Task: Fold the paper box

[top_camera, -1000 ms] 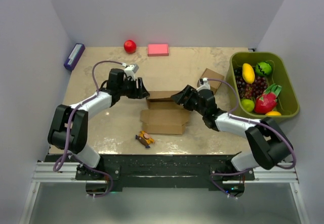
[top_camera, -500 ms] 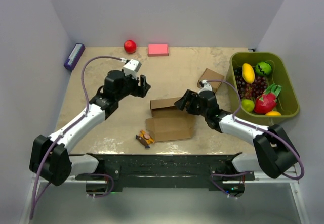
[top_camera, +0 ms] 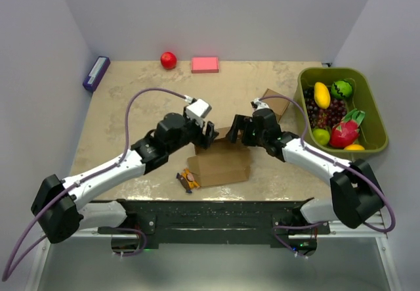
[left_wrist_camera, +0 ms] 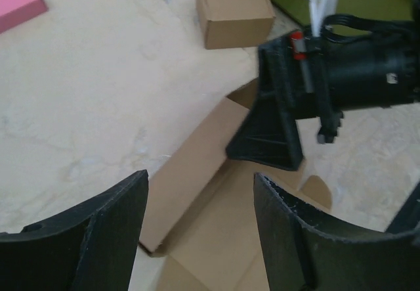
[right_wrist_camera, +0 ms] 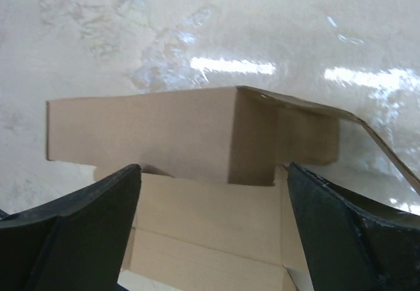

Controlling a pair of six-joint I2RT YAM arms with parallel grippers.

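- While both arms reached inward over the middle of the table (top_camera: 105, 120), the paper box (top_camera: 222, 165) lay between them, towards the near edge, only partly formed.
- On the right wrist view, one long panel stood raised, with a shorter panel bent at an angle from one end. Flat panels lay on the table in front of it.
- Left gripper (left_wrist_camera: 199, 199): fingers spread, with nothing between them. It was placed above the left end of the raised panel. Contact with the cardboard could not be determined.
- Right gripper (right_wrist_camera: 213, 173): fingers spread wide, pinching nothing. It was placed at the far right part of the box, facing the raised panel.
- On the overhead view, the two grippers faced each other at close range across the far side of the box.
- A small squarish cardboard box (top_camera: 274, 102) stood apart behind the right gripper, near a green basket (top_camera: 328, 71).
- The basket sat at the right edge and held fruit (top_camera: 321, 94).
- A red ball (top_camera: 168, 60) and a pink block (top_camera: 205, 64) lay along the far edge, and a dark purple object (top_camera: 96, 73) at the far left corner.
- A small orange-brown toy (top_camera: 189, 180) lay just beside the paper box's near left corner.
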